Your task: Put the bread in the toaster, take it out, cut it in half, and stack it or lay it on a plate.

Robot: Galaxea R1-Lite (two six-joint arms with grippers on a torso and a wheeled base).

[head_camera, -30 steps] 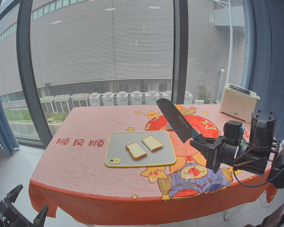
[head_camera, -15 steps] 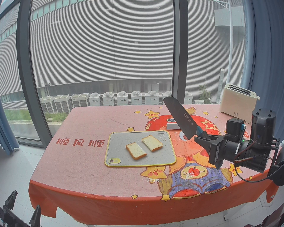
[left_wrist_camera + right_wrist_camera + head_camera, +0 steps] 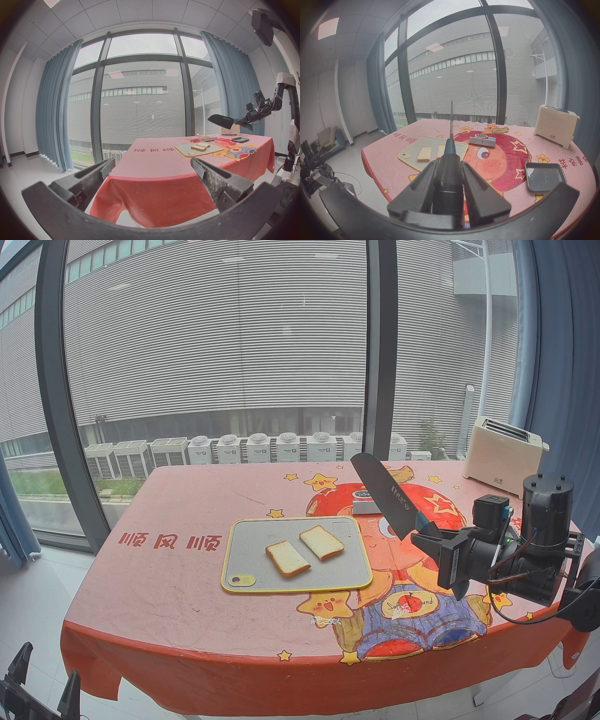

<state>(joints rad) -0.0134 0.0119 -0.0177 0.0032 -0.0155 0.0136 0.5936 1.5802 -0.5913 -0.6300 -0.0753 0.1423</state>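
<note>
Two toasted bread halves [image 3: 287, 557] [image 3: 321, 542] lie side by side on the grey, yellow-rimmed cutting board [image 3: 250, 540]. To the right of the board and above the table, my right gripper [image 3: 427, 535] is shut on the handle of a black knife [image 3: 387, 495], whose blade points up and to the back left. The right wrist view shows the gripper [image 3: 449, 164] clamped on the knife [image 3: 451, 120], with the bread [image 3: 425, 153] beyond. A cream toaster [image 3: 503, 455] stands at the back right. My left gripper [image 3: 40, 677] hangs open off the table's front left corner, holding nothing [image 3: 150, 165].
A dark square plate [image 3: 545, 176] lies on the table's right side, in front of the toaster [image 3: 555, 125]. A small grey knife rest [image 3: 365, 504] sits behind the board. The orange-pink cloth-covered table [image 3: 175, 590] backs onto a tall window.
My right gripper has carried the knife to the right, away from the cutting board. My left gripper has sunk lower at the bottom left. The bread has not moved.
</note>
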